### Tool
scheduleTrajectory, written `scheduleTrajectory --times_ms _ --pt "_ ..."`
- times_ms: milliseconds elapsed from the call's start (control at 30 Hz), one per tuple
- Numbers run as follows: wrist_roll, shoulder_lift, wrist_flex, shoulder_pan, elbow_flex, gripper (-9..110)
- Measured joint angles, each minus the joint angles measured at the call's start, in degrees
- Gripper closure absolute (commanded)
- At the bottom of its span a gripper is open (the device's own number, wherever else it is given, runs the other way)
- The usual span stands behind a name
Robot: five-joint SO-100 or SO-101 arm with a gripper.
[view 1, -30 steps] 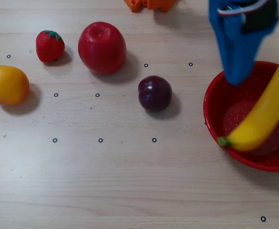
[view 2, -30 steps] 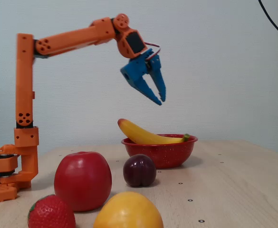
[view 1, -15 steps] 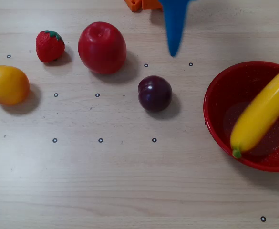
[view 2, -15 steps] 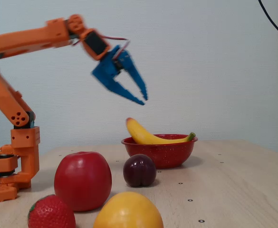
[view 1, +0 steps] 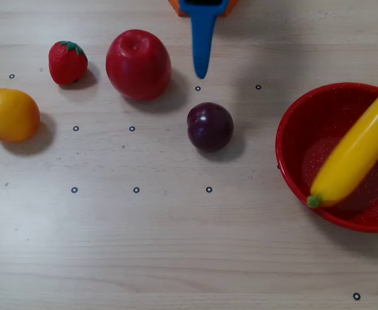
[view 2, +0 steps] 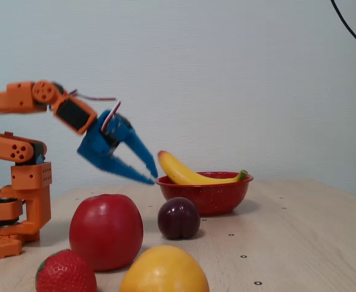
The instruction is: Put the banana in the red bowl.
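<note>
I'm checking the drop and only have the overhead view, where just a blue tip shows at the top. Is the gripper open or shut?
Observer: In the fixed view the gripper is nearly shut and empty, its fingertips almost meeting.
Operator: Does the banana lie fully inside the red bowl?
Observer: No. In the fixed view the banana rests across the red bowl, with its rounded end sticking up past the left rim and the green tip at the right rim.
Operator: Is the gripper touching anything?
Observer: No. The fixed view shows it in the air, above the table, to the left of the bowl and clear of the apple.
</note>
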State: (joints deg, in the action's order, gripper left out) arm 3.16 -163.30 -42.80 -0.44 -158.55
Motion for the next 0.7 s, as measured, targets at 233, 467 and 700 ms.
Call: scheduleTrajectory --times_ms 233,467,700 --pt "0.00 -9.23 5.71 0.44 -11.51 101" --pt "0.00 -14.15 11.95 0.53 -16.70 101" --pt "-0.09 -16.52 9.32 0.53 -19.42 101"
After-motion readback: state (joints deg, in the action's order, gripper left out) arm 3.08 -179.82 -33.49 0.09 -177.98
